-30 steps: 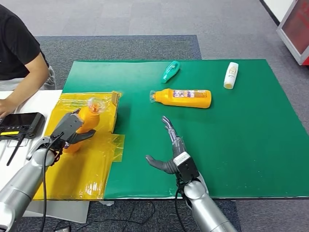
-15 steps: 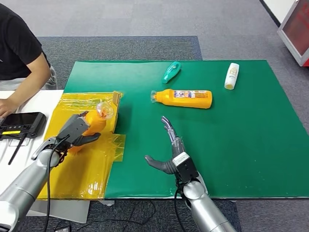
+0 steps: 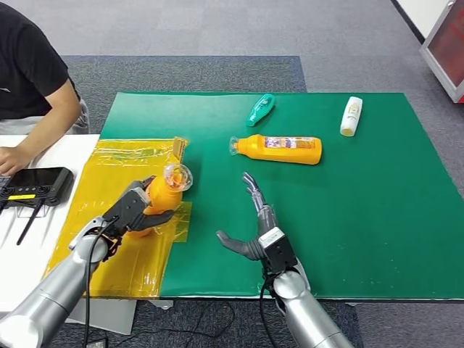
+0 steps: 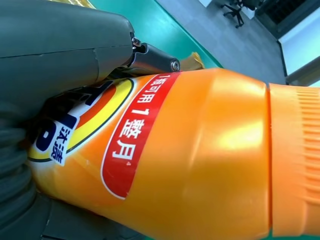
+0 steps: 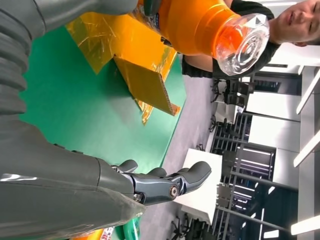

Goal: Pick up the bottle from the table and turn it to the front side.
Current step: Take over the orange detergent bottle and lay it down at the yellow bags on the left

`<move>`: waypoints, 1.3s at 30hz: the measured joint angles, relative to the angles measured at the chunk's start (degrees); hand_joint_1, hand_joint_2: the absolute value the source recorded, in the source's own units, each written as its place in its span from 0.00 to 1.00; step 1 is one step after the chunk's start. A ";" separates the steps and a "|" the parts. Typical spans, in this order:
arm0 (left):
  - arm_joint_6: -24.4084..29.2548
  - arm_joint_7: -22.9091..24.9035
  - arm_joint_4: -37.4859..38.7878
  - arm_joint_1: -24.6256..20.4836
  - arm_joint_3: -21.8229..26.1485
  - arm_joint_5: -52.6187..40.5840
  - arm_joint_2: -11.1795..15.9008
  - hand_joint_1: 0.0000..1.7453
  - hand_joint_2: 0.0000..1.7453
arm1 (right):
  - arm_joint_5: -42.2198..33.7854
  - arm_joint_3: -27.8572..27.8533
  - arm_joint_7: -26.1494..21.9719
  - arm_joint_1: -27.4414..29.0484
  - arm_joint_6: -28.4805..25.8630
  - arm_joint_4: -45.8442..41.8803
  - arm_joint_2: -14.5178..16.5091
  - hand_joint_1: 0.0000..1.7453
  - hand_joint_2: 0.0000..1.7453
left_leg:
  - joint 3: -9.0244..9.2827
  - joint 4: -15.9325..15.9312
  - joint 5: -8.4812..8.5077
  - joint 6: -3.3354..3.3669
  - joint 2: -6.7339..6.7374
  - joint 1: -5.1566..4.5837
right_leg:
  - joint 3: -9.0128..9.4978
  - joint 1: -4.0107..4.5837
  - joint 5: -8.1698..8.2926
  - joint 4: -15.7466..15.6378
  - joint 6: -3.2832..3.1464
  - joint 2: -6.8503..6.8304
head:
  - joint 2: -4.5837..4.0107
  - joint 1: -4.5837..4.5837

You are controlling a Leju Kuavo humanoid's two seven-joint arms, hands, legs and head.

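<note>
My left hand (image 3: 130, 211) grips an orange bottle (image 3: 162, 194) with a clear cap (image 3: 179, 176), lifted over the edge of the yellow film (image 3: 120, 246) and tilted toward the green mat (image 3: 350, 217). Up close the bottle's (image 4: 196, 160) red and yellow label faces the left wrist camera, with my fingers (image 4: 64, 45) wrapped around its body. My right hand (image 3: 256, 226) hovers open above the mat, fingers spread and holding nothing. From the right wrist the held bottle (image 5: 196, 20) and its clear cap (image 5: 241, 42) show beyond my right fingers (image 5: 166, 182).
A second orange bottle (image 3: 282, 148) lies on its side mid-mat. A teal bottle (image 3: 260, 109) and a white bottle (image 3: 351, 115) lie farther back. A person's arm (image 3: 38, 123) rests at the white table (image 3: 32, 239) at left, near a black controller (image 3: 32, 185).
My left hand has carried the orange bottle rightward and nearer, from the middle of the yellow film to its right edge. The right hand has stayed where it was.
</note>
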 joint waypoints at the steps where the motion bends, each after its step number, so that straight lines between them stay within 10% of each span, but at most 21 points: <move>1: -0.07 0.03 -0.28 0.16 -0.07 0.27 -0.04 1.00 1.00 | -0.02 0.08 0.00 0.00 -0.08 0.00 0.00 0.00 1.00 | 0.01 0.00 0.00 0.00 0.00 0.00 | 0.00 0.00 0.00 0.00 0.00 0.00 | 0.00 0.00; 14: -0.53 0.78 -1.55 0.97 -0.49 0.67 -0.19 1.00 1.00 | -0.88 0.21 0.00 0.00 -0.58 0.00 0.00 0.00 1.00 | 0.04 0.00 -0.07 0.03 0.01 0.00 | 0.02 0.01 -0.08 0.01 -0.03 0.01 | 0.01 0.00; 18: 0.14 0.49 -1.53 1.04 -0.80 -0.32 0.33 0.13 1.00 | -1.58 0.16 0.00 0.00 -0.29 0.00 0.00 0.00 1.00 | 0.08 0.00 -0.13 0.01 0.02 0.00 | 0.03 0.01 -0.11 0.01 -0.06 0.03 | 0.00 0.00; 19: 0.11 0.30 -1.48 1.10 -0.81 0.00 0.41 0.02 0.75 | -1.63 0.15 0.00 0.00 -0.31 0.00 0.00 0.00 1.00 | 0.09 0.00 -0.14 0.01 0.02 0.01 | 0.03 0.01 -0.11 0.01 -0.07 0.03 | 0.00 0.00; 22: 0.47 0.78 -1.18 2.13 -0.71 0.94 0.49 0.00 0.00 | -1.64 0.15 0.00 0.02 -0.44 0.00 0.00 0.00 1.00 | 0.09 -0.01 -0.14 -0.01 0.06 0.01 | -0.02 0.03 -0.11 0.01 -0.08 0.06 | 0.01 -0.01; 39: 3.44 3.54 0.90 6.44 -0.66 -1.09 1.12 0.00 0.00 | -1.03 0.07 0.00 0.05 -0.14 0.02 0.00 0.00 1.00 | -0.26 0.00 -0.12 -0.05 0.11 0.03 | -0.42 0.07 -0.10 0.02 -0.09 0.09 | 0.00 0.00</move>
